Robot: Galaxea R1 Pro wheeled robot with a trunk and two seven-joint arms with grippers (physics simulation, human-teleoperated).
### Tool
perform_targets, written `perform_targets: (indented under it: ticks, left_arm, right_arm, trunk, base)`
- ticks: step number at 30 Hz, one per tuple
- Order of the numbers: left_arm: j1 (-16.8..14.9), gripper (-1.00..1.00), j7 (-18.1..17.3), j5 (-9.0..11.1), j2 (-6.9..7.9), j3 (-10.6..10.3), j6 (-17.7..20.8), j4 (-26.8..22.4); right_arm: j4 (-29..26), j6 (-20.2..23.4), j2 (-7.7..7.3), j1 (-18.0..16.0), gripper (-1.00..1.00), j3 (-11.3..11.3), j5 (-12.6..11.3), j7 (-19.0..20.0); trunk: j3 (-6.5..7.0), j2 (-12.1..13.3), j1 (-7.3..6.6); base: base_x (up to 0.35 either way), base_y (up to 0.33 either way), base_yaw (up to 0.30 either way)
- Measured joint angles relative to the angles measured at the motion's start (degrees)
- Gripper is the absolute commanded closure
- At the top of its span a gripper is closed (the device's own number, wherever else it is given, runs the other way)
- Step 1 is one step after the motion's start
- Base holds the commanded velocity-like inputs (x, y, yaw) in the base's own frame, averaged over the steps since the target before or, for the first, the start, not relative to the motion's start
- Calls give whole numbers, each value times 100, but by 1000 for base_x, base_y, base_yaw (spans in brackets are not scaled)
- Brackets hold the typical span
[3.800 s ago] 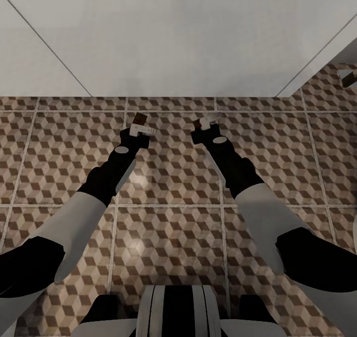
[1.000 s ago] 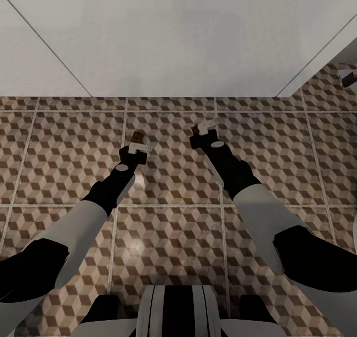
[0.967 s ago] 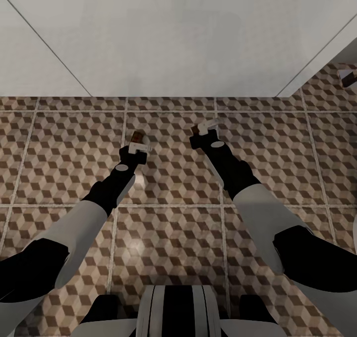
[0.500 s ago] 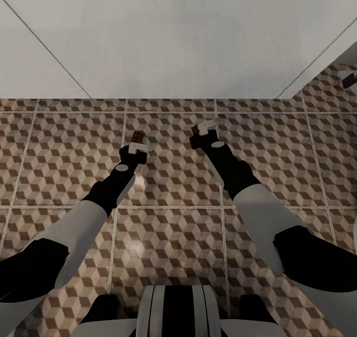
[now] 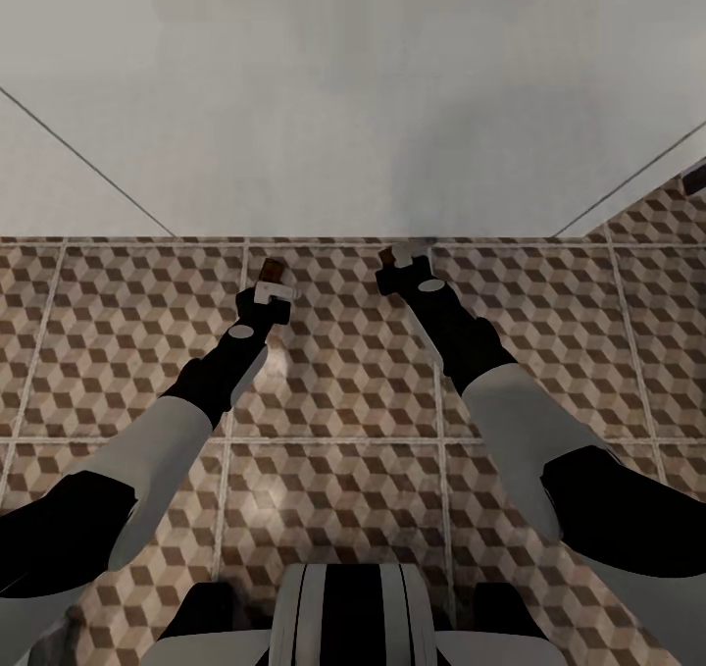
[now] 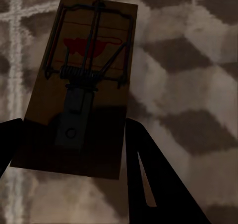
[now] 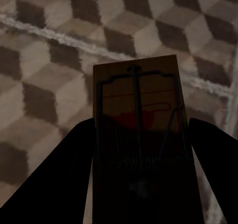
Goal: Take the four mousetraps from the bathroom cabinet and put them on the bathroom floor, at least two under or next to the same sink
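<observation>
From the head camera, both arms reach forward over the cube-patterned floor (image 5: pixel 333 391). The left gripper (image 5: pixel 275 291) carries a small brown mousetrap (image 5: pixel 273 273) at its tip, and the right gripper (image 5: pixel 400 262) shows only a sliver of brown at its own tip. A broad white surface (image 5: pixel 353 107) fills everything ahead, its edge meeting the tiles just beyond the right gripper.

The left wrist camera gives the detail: a mousetrap (image 6: pixel 82 85) with a wire spring, a red mark and a metal plate, pinched at its near end between two dark fingers (image 6: pixel 148 169), hanging over the tiles. The right wrist camera shows the other mousetrap (image 7: pixel 141 140), darker in shadow, clamped between that gripper's fingers (image 7: pixel 64 179), with a pale grout line (image 7: pixel 59 40) running across beyond it.
</observation>
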Motion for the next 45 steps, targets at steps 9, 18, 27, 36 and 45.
perform_targets:
  ticks: [9, 18, 27, 36, 45]
  left_arm:
    - [0, 100, 1, 0, -33, -1, 0, -17]
    - [0, 100, 1, 0, -52, -2, 0, -31]
    - [0, 100, 1, 0, -62, -1, 0, -27]
    - [0, 100, 0, 0, -84, -6, 0, -24]
    - [0, 100, 0, 0, -87, -9, 0, -30]
  right_arm:
    - [27, 0, -3, -4, 100, -3, 11, -5]
    - [52, -1, -2, -3, 100, 0, 22, -47]
    - [60, -1, -1, -6, 100, 0, 24, -76]
    - [60, -1, -13, -4, 100, 2, 24, -71]
    - [187, -46, -27, -5, 100, 16, 24, -72]
  trunk:
    - [0, 0, 1]
    - [0, 0, 1]
    - [0, 0, 0]
    - [0, 0, 0]
    - [0, 0, 1]
  base:
    - [14, 0, 0]
    - [0, 0, 0]
    - [54, 0, 0]
    - [151, 0, 0]
    - [15, 0, 0]
